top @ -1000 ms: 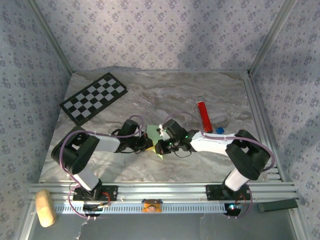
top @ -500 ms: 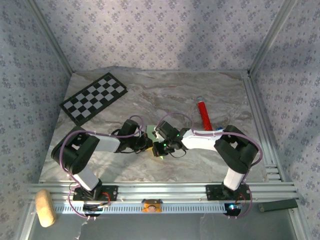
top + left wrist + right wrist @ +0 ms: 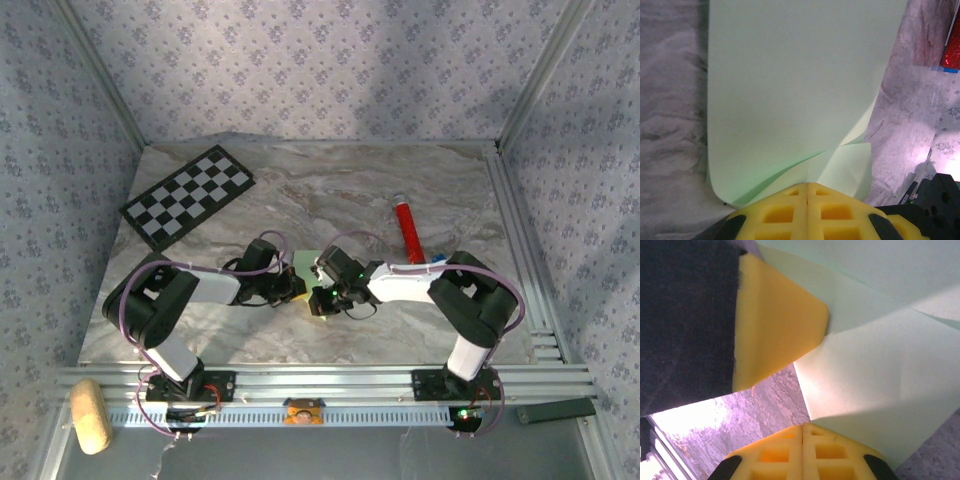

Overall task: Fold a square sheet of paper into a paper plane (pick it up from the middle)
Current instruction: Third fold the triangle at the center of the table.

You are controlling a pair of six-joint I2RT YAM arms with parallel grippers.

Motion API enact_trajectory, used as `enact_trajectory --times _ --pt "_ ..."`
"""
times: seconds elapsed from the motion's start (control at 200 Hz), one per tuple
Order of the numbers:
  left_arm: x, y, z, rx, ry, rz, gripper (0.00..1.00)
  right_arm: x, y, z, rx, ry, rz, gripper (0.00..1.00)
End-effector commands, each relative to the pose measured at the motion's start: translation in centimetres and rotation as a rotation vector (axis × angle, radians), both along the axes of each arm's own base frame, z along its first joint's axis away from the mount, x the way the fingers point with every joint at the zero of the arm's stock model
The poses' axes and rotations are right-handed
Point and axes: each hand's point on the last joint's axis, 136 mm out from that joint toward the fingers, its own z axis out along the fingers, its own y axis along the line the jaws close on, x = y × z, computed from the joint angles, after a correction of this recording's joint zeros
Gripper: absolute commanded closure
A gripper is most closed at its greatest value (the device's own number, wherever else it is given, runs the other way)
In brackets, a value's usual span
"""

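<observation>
1. Lying near the middle of the table (image 3: 330, 190), the square sheet of paper (image 3: 304, 263) is pale green and partly folded; from above only a small patch of it shows between the two grippers
2. The left gripper (image 3: 807, 187) is clenched on the sheet's near edge, its yellow fingers pressed together with the paper (image 3: 790, 90) spreading away from them
3. The right gripper (image 3: 802, 429) is likewise closed, and a corner of the sheet (image 3: 880, 365) meets its fingertips, so it appears to be pinching the paper too, though the contact itself is hard to make out
4. Judging by the creases, this is an early fold: a corner flap is turned over while most of the sheet lies flat
5. The next move likely calls for one gripper to pin the sheet while the other carries the flap across and presses its crease; thin paper held at two points could buckle or tear if the arms pull apart
6. The overhead view gives the layout: left gripper (image 3: 293, 288) and right gripper (image 3: 320, 298) nearly touching, the red tube (image 3: 407, 228) well apart on the right, the checkerboard (image 3: 187, 196) far off at the back left
7. The left wrist view adds the sheet's broad flat face, its curled near corner and the small flap, with the red tube (image 3: 952, 47) at the frame edge
8. The right wrist view shows the layered folds from the other side and one of the left gripper's pads (image 3: 775, 325) bearing on the paper
</observation>
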Motion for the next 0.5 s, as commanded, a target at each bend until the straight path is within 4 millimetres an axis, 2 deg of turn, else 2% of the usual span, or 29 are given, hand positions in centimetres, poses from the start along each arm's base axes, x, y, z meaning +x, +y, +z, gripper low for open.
enact_trajectory --times 0.0,0.185,0.275,0.5 --pt "-0.9 1.4 -2.3 0.106 0.047 0.012 1.0 -1.0 -1.0 -0.7 -0.016 0.042 -0.021 0.93" --pt "-0.9 1.3 -2.2 0.108 0.049 0.006 1.0 -0.1 0.3 2.0 0.054 0.005 -0.017 0.92" --pt "-0.9 1.4 -2.2 0.109 0.048 0.008 1.0 0.5 0.8 2.5 0.061 -0.007 -0.016 0.92" --pt "-0.9 1.4 -2.2 0.108 0.049 0.008 1.0 1.8 1.3 1.2 0.027 0.003 -0.039 0.92"
